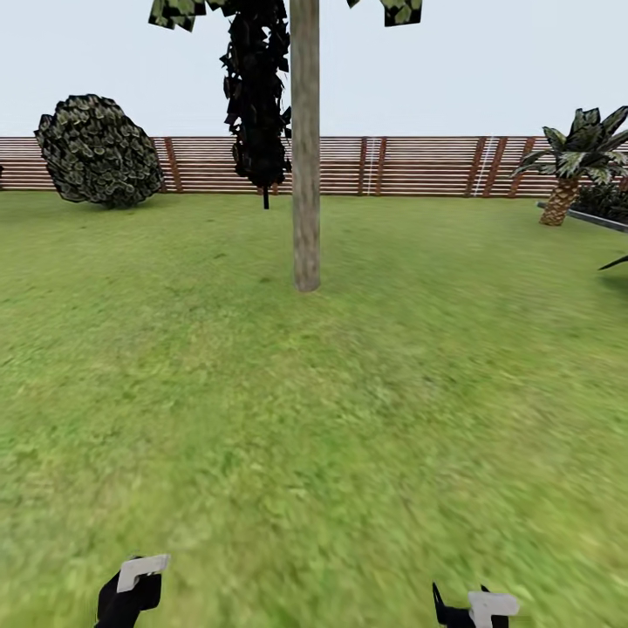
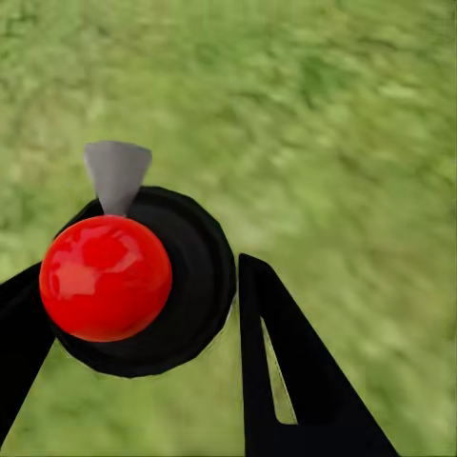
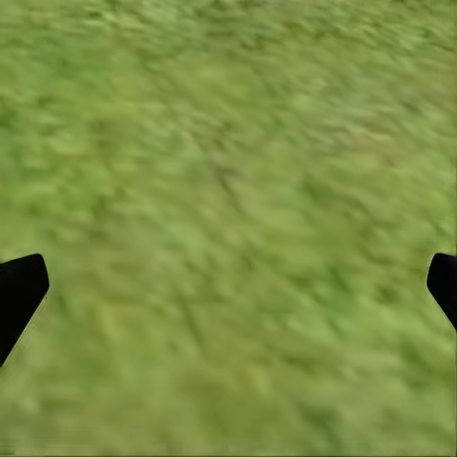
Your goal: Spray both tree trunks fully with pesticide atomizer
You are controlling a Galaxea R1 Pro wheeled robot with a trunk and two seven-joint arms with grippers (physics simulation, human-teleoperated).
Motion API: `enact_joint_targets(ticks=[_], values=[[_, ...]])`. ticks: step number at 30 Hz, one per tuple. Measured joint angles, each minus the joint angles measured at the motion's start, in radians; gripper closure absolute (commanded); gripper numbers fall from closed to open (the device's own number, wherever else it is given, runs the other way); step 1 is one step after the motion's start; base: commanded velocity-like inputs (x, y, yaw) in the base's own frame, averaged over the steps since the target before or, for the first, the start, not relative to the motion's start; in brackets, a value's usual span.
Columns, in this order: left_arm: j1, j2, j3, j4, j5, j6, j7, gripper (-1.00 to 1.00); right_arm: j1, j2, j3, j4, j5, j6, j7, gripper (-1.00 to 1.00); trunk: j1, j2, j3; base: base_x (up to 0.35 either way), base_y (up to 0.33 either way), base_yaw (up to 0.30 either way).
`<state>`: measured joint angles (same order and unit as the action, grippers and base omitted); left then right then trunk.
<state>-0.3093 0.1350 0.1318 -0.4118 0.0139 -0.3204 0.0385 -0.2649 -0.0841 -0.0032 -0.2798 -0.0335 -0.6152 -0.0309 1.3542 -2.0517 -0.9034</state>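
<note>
One tree trunk rises straight ahead from the lawn, grey-beige and bare, with leaf clusters just at the picture's top. In the left wrist view a black round bottle with a red ball top and a grey nozzle, the pesticide atomizer, sits between the dark fingers of my left gripper, which is shut on it. That left gripper hangs low over the grass near me. My right gripper is low at the right; its wrist view shows the right gripper open, fingers far apart over bare grass.
A black-leaved tree stands behind the trunk, a round bush at the back left, a short palm at the back right. The slatted wooden fence closes the far side. A dark edge juts in at the right.
</note>
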Motion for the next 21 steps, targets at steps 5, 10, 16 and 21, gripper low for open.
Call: enact_joint_targets(ticks=[5, 10, 16, 21], values=[[0.000, -0.001, -0.001, 0.000, 0.000, 0.000, 0.000, 1.00, 0.000, 0.000, 0.000, 0.000, 0.000, 0.000, 0.000, -1.00, 0.000, 0.000, 0.000, 0.339, 0.000, 0.000], [0.000, -0.001, 0.000, 0.000, 0.000, 0.000, 0.000, 1.00, 0.000, 0.000, 0.000, 0.000, 0.000, 0.000, 0.000, -1.00, 0.000, 0.000, 0.000, 0.338, 0.000, 0.000], [0.000, -0.002, -0.001, 0.000, -0.001, -0.001, 0.000, 1.00, 0.000, 0.000, 0.001, 0.000, 0.000, 0.000, 0.000, -1.00, 0.000, 0.000, 0.000, 0.339, 0.000, 0.000], [0.000, -0.002, -0.001, 0.000, -0.001, -0.002, 0.000, 1.00, 0.000, 0.000, 0.001, -0.001, -0.001, 0.000, 0.000, -1.00, 0.000, 0.000, 0.000, 0.338, 0.000, 0.000]])
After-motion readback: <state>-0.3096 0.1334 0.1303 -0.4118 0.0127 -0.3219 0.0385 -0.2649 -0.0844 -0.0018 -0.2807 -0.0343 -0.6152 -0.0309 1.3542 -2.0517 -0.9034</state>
